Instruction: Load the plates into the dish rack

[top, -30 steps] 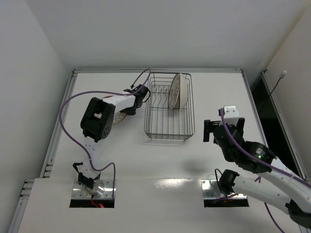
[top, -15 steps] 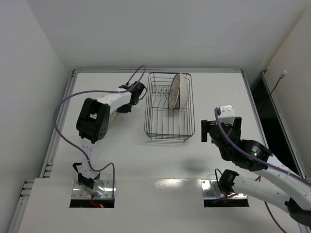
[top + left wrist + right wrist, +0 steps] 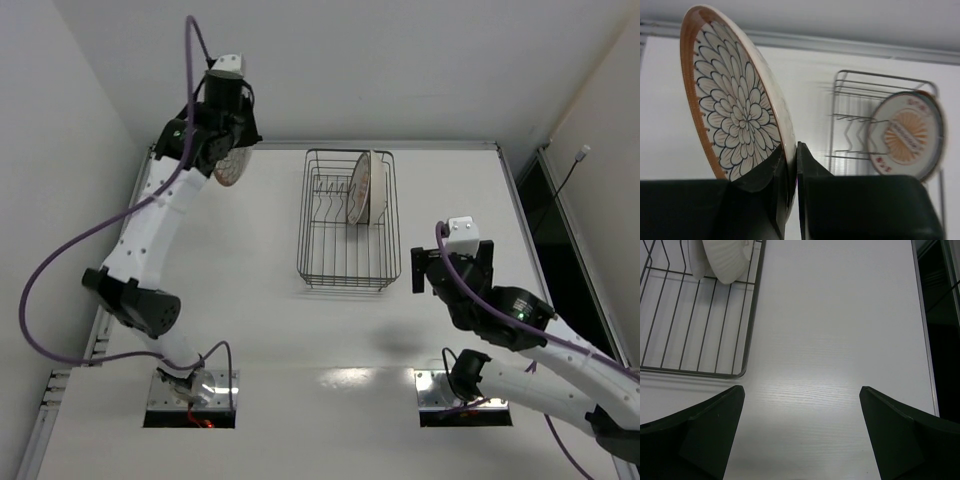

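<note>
Petal plate (image 3: 735, 100) upright inside left tool (image 3: 793, 150)

The room is bright, with light from above that leaves a shiny patch on the white table (image 3: 350, 377) near the arms and a soft grey shadow just beyond it. In the left wrist view the plate (image 3: 735, 110) up close looks sharp. The dish rack (image 3: 880, 76) behind it looks smeared and fuzzy.
</note>
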Controlling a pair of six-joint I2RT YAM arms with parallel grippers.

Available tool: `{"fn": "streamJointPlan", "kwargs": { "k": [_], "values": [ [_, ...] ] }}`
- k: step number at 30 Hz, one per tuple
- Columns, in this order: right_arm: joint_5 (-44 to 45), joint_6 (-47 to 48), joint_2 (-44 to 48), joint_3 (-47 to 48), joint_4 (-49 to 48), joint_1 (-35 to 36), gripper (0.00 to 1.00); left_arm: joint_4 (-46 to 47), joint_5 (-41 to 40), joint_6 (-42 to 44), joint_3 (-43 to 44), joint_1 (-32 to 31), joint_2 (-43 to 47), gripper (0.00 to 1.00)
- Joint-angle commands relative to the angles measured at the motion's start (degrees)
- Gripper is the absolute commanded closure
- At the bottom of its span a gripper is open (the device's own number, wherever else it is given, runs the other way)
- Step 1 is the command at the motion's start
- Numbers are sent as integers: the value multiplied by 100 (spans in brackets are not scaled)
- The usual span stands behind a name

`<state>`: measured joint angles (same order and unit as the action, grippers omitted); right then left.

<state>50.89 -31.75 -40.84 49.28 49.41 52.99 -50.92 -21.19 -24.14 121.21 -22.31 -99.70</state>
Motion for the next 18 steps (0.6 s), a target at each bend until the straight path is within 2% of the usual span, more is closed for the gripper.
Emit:
{"fn": "streamJointPlan", "kwargs": {
  "k": [1, 3, 4, 7, 8, 11, 14, 18],
  "values": [
    [140, -104, -135, -15, -116, 36, 0, 896, 2081, 67, -559, 252, 670, 100],
    [140, -104, -205, -15, -116, 36, 0, 1635, 2871, -125, -931, 437, 838, 100],
    [140, -104, -205, -15, -116, 36, 0, 1829, 3527, -196, -1167, 438, 899, 100],
    [140, -104, -205, -15, -116, 36, 0, 2637, 4550, -573, -1450, 674, 900, 100],
    [140, -104, -205, -15, -116, 36, 0, 3170, 5171, -844, -1634, 744, 900, 100],
    [140, -104, -205, -15, -116, 36, 0, 4052, 6070, -1337, -2003, 815, 900, 100],
    [140, -104, -205, -15, -116, 36, 0, 5718, 6792, -2259, -2381, 815, 673, 100],
    [140, -104, -205, -15, -116, 88, 0, 6899, 7015, -3235, -2698, 755, 391, 100]
  ]
}}
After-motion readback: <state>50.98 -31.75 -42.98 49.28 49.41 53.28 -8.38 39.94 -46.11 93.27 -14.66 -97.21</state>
